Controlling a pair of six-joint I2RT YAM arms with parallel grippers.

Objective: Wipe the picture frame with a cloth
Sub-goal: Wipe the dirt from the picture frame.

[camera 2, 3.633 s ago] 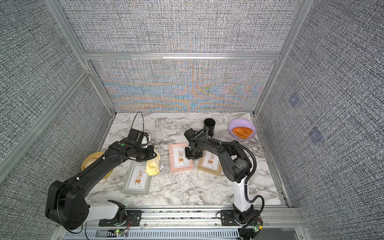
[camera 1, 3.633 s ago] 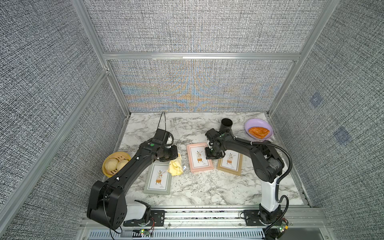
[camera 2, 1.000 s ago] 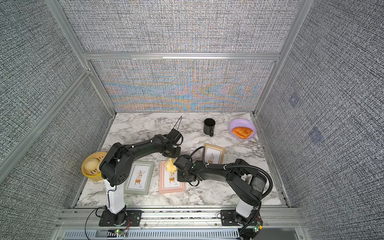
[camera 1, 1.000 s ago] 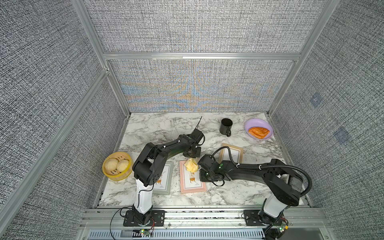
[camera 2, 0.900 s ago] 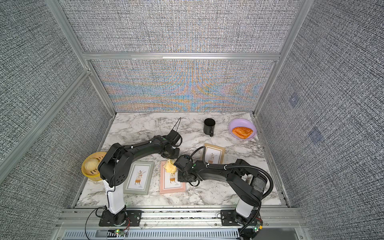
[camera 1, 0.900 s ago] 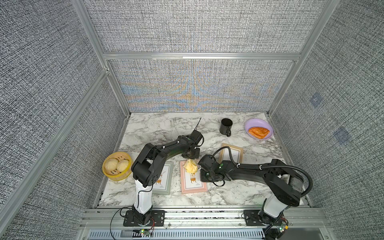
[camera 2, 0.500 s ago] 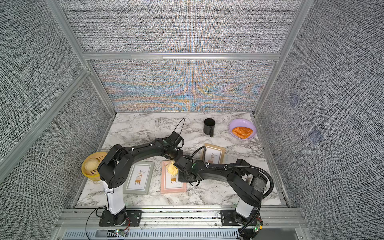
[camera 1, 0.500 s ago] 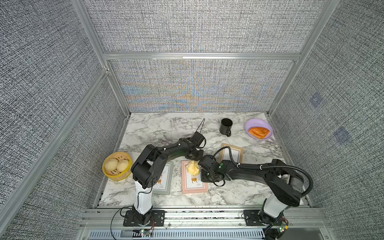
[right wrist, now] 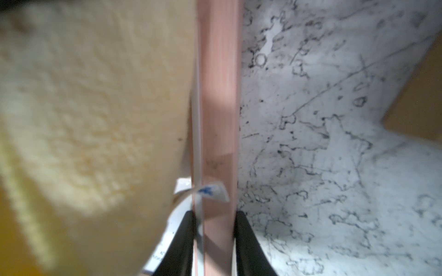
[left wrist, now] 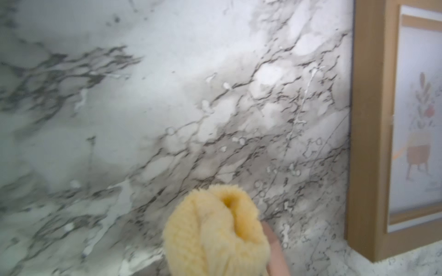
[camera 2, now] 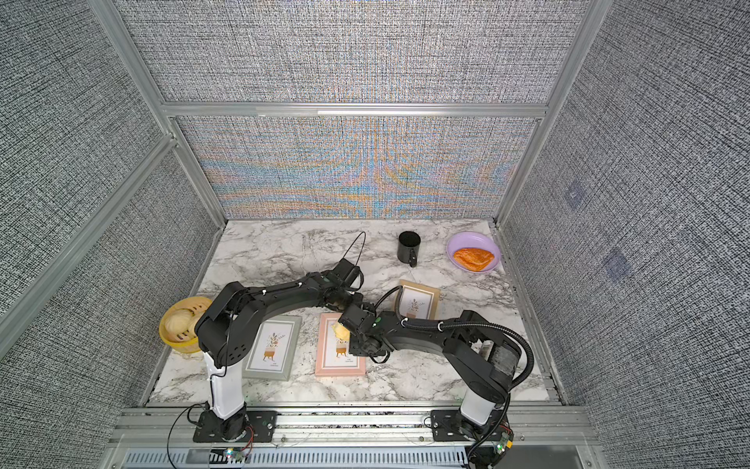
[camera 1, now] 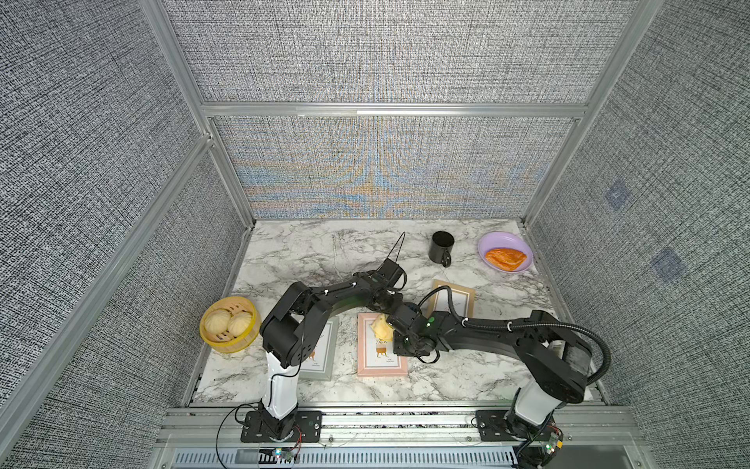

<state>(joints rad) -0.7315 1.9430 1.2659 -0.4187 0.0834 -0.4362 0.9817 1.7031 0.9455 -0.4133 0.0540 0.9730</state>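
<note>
The pink picture frame (camera 1: 381, 357) lies flat near the table's front middle. My right gripper (right wrist: 214, 219) is shut on its right rail (right wrist: 217, 119), one black finger (right wrist: 184, 239) on each side; it also shows in a top view (camera 2: 354, 343). The pale-yellow cloth (camera 1: 381, 328) hangs bunched from my left gripper (camera 1: 384, 310) and rests on the frame's upper part, right beside the right gripper. In the left wrist view the cloth (left wrist: 215, 231) hides the fingers. The cloth (right wrist: 95, 107) fills half of the right wrist view, its white tag (right wrist: 210, 191) against the rail.
A grey-green frame (camera 1: 320, 353) lies left of the pink one, partly under the left arm. A wooden frame (camera 1: 454, 298) lies behind right. A black mug (camera 1: 441, 247) and a purple plate (camera 1: 523, 243) with pastry stand at the back right. A bun basket (camera 1: 229, 329) sits left.
Over the last second the left gripper has slid the cloth slightly rightward across the pink frame. Since the oldest frames, the pink frame has come forward and the cloth has moved onto it.
</note>
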